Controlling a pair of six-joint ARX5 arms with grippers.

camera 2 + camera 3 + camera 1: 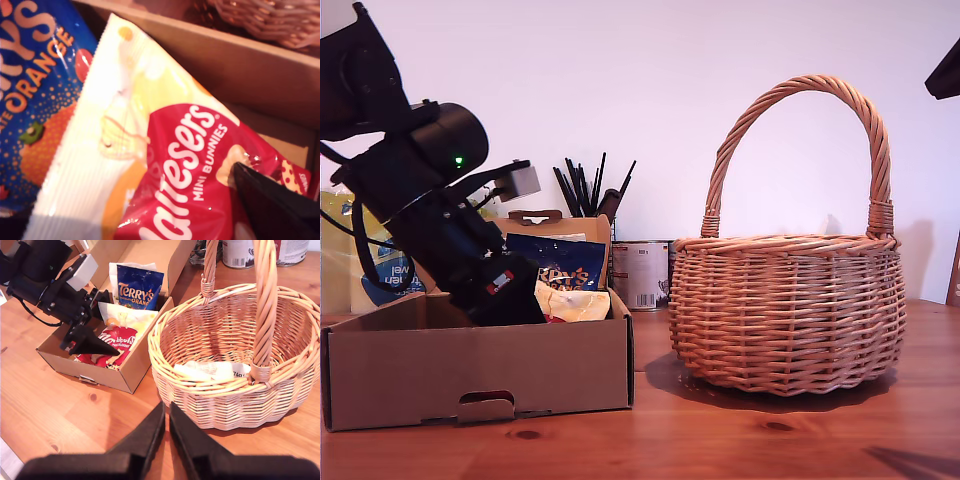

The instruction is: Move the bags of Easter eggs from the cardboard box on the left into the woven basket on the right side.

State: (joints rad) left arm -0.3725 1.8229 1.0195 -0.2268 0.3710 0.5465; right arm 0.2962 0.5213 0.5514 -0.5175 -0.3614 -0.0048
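Note:
The cardboard box [440, 370] stands at the exterior view's left. In it lie a dark blue Terry's Orange bag [137, 287] and a white-orange Maltesers Bunnies bag [120, 325]. My first gripper [510, 292] reaches down into the box, open over the Maltesers bag [165, 165]; one black fingertip [270, 205] rests at the bag's red part. The woven basket [785, 310] sits at the exterior view's right, with one white pouch [207, 371] on its floor. My second gripper [166, 435] hovers shut and empty above the table, in front of the basket [200, 405].
Behind the box and basket stand metal tins [640, 272] and a holder of dark pens [588, 188]. A yellow-and-blue pack [365, 262] stands behind the box at the exterior view's far left. Bare wooden table [720, 440] lies in front.

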